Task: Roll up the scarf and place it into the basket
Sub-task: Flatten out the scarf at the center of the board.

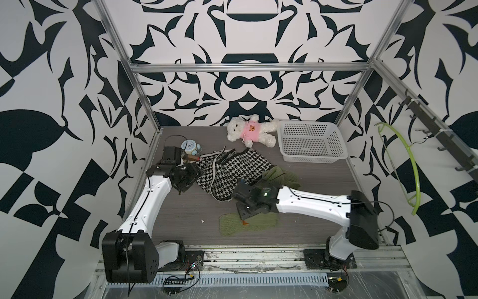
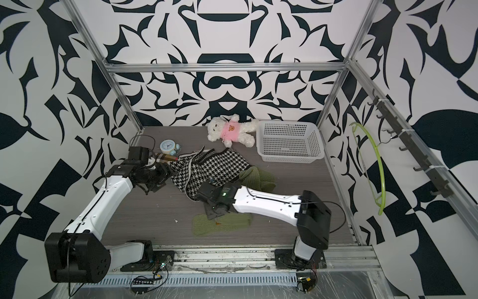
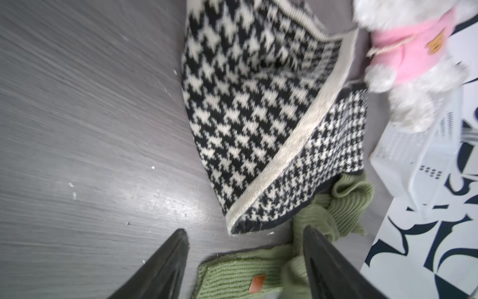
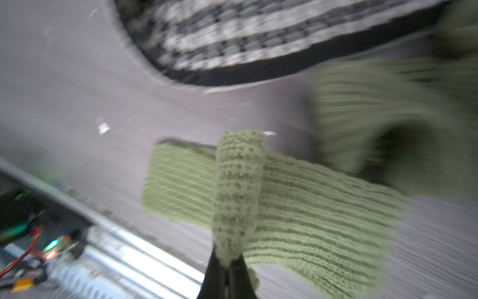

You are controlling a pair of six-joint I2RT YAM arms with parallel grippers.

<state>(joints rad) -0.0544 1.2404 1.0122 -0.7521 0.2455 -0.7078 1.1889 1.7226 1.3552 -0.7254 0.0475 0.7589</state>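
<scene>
Right wrist view: right gripper point(image 4: 229, 269) pinches the green scarf point(image 4: 310, 207), houndstooth cloth point(image 4: 232, 38) touching it; left gripper point(image 3: 245, 230) gapes open.

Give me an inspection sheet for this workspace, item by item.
Surface: grey table, a few white specks.
Job's things: green scarf partly flat, partly bunched, not rolled; basket empty, at the back right.
Clutter: houndstooth cloth, teddy bear, alarm clock.
Grippers: right gripper shut on a scarf fold; left gripper open, empty.
Cables: loose wires at the front rail.
Surroundings: patterned walls; green hanger on a hook rail.
</scene>
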